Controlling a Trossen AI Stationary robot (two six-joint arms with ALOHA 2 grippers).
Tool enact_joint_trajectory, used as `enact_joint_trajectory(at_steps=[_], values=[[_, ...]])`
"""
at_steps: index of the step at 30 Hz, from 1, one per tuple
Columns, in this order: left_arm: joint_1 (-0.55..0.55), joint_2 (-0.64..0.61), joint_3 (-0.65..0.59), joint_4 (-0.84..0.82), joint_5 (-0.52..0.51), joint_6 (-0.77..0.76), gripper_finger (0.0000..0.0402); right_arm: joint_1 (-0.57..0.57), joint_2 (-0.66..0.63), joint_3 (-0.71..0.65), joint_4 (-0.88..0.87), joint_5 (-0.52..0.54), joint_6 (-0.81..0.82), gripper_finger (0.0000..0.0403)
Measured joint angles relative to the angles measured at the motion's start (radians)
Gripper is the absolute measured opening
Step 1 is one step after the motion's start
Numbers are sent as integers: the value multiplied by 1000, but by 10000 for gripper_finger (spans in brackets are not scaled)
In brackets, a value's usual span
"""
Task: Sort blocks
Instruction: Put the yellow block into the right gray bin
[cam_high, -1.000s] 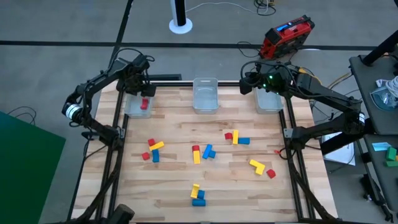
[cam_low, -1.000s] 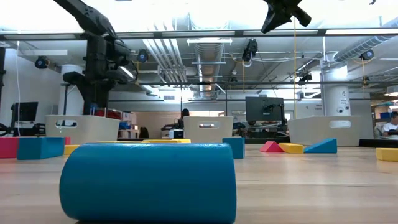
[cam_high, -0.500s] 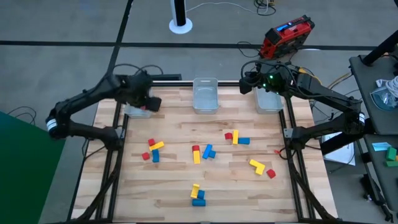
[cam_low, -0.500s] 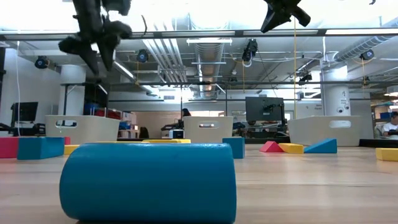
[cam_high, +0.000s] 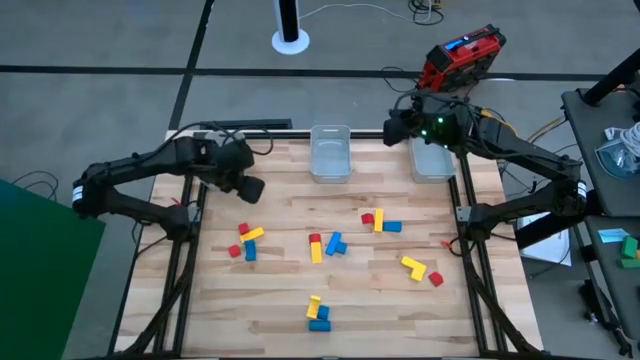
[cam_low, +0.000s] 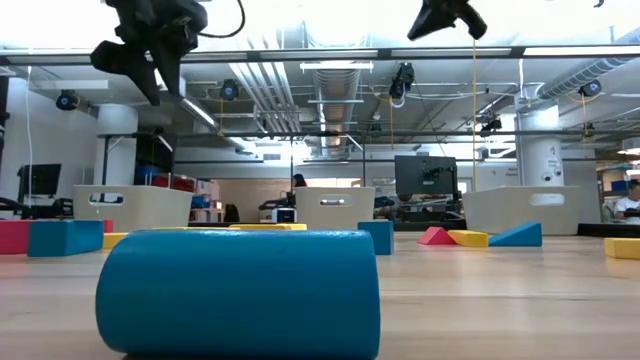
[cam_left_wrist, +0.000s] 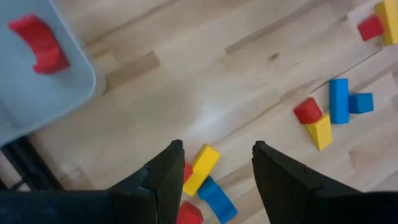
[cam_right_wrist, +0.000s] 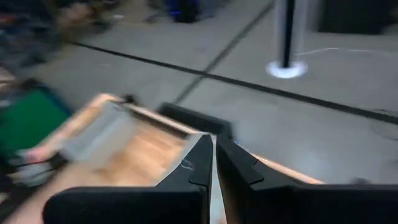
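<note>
**Left arm leaves the bin and heads back for more blocks**

A second ago the left claw (cam_high: 246, 186) was over the left bin (cam_left_wrist: 37, 93). Now it has swung away and hangs above the bench (cam_high: 300, 300), near the little pile by the left edge. Its fingers (cam_left_wrist: 165, 177) are spread wide and hold nothing. A red block (cam_left_wrist: 40, 42) lies in that bin, so I think one drop is done and the arm is going for the next piece.

Right under the claw sit a yellow bar (cam_left_wrist: 200, 168), a blue bar (cam_left_wrist: 216, 198) and two small red bits, close together. That looks like the next pick, but I am only guessing.

The right claw (cam_high: 392, 128) hangs at the far right corner, by the right bin (cam_high: 434, 165). It has shifted only a little. Its fingers (cam_right_wrist: 200, 163) are pressed together with nothing between them.

Most blocks (cam_high: 330, 243) are still spread over the bench: red, blue and yellow ones in the middle, on the right and near the front. A big blue one (cam_low: 240, 292) lies close to the low camera. The middle bin (cam_high: 330, 155) looks empty. So the sorting has only just started.

I can read no words or labels anywhere.
</note>
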Motion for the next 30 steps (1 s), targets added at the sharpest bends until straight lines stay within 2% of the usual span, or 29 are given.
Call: enact_joint_trajectory(at_steps=[4, 7, 11, 16, 21, 30], values=[[0, -28, 0, 35, -40, 83, 166, 7, 43, 2, 30, -180, 98, 13], [0, -55, 0, 65, -47, 140, 166, 52, 94, 2, 1, -244, 164, 13], [-2, -99, 0, 66, -46, 226, 166, 131, 165, 37, -96, -245, 263, 13], [-2, -146, -1, 73, -45, 365, 166, 233, 271, 102, -179, -182, 365, 13], [-2, -207, -1, 74, -44, 420, 166, 290, 380, 196, -229, -151, 437, 13], [-2, -324, -1, 73, -44, 493, 166, 379, 619, 404, -310, -223, 447, 13]])
